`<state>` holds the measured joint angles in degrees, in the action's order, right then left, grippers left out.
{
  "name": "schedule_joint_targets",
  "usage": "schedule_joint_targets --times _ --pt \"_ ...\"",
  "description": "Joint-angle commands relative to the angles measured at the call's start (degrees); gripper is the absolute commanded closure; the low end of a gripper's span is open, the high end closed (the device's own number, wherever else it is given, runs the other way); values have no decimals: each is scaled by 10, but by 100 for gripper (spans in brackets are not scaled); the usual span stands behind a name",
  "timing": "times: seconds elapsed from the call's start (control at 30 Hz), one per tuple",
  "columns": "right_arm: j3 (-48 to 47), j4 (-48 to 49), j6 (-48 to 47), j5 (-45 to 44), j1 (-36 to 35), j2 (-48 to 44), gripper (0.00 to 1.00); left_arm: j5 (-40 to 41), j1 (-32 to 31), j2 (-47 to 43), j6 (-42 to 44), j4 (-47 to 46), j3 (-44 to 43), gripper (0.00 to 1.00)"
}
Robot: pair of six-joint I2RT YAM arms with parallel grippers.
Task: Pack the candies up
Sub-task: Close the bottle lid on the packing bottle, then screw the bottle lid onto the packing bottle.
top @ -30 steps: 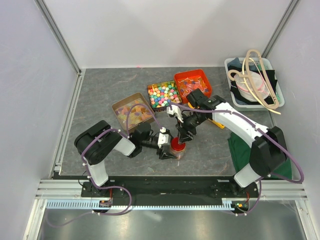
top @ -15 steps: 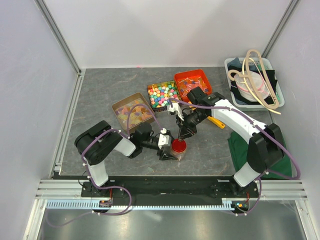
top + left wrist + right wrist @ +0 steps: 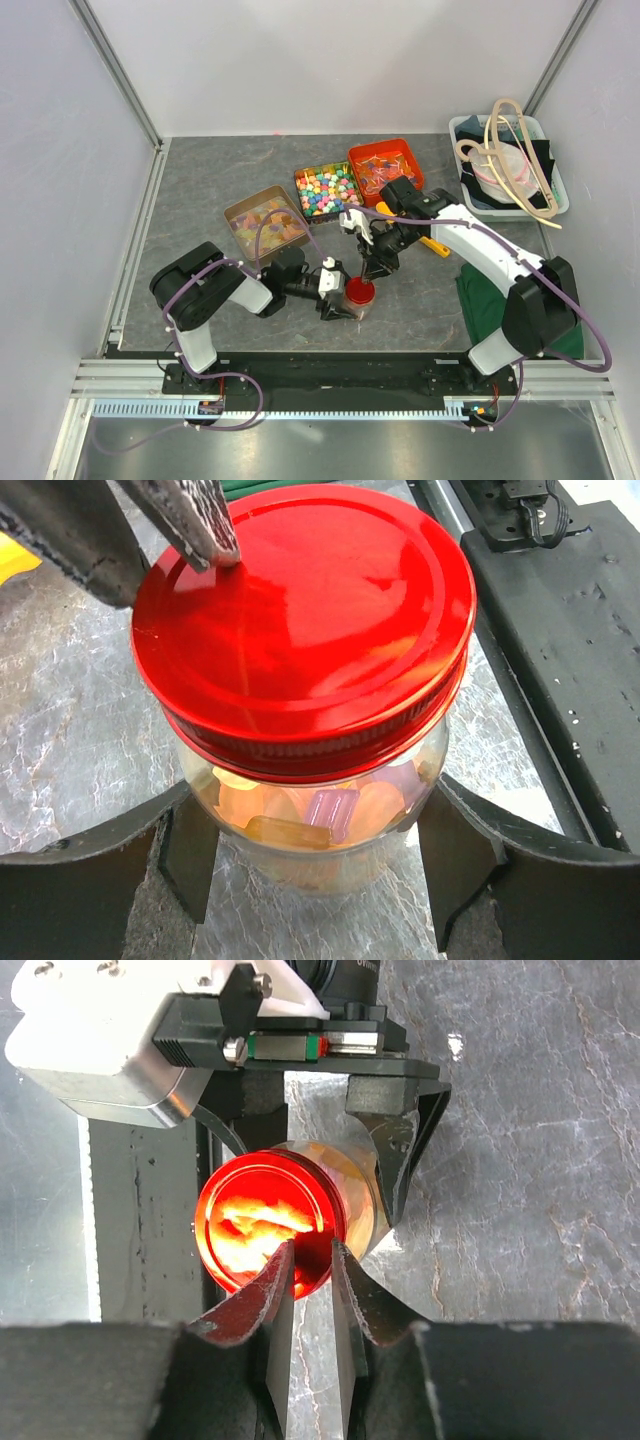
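The left arm point(image 3: 205, 290) and right arm point(image 3: 480, 250) share one build: rounded glossy black joints, white link shells, and a purple cable point(image 3: 258, 238) looping outside each. The left gripper point(image 3: 320, 868) has a silver-grey metal housing point(image 3: 100, 1050) with a white cap point(image 3: 285, 995), round-headed screws point(image 3: 236, 1050) and a slim green rail point(image 3: 285, 1048) tipped red. Its fingers point(image 3: 80, 890) are matte black and wedge-shaped. The right gripper point(image 3: 310, 1260) has black fingers too, their inner faces scuffed grey metal.
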<state>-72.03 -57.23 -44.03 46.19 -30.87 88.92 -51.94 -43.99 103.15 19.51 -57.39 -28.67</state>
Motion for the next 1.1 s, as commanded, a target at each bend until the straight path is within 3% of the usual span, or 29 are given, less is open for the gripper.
schedule_joint_targets --times 0.0,0.13,0.63,1.07 --pt "4 -35 4 -19 -2 -27 73 63 13 6 4 -19 -10 48" --pt "-17 -12 25 -52 -2 -43 74 58 12 7 4 -5 -17 51" --pt "-10 3 25 -39 -34 -89 76 62 12 9 4 6 -23 51" --pt "76 71 55 -80 -56 -60 79 56 13 8 4 11 -24 52"
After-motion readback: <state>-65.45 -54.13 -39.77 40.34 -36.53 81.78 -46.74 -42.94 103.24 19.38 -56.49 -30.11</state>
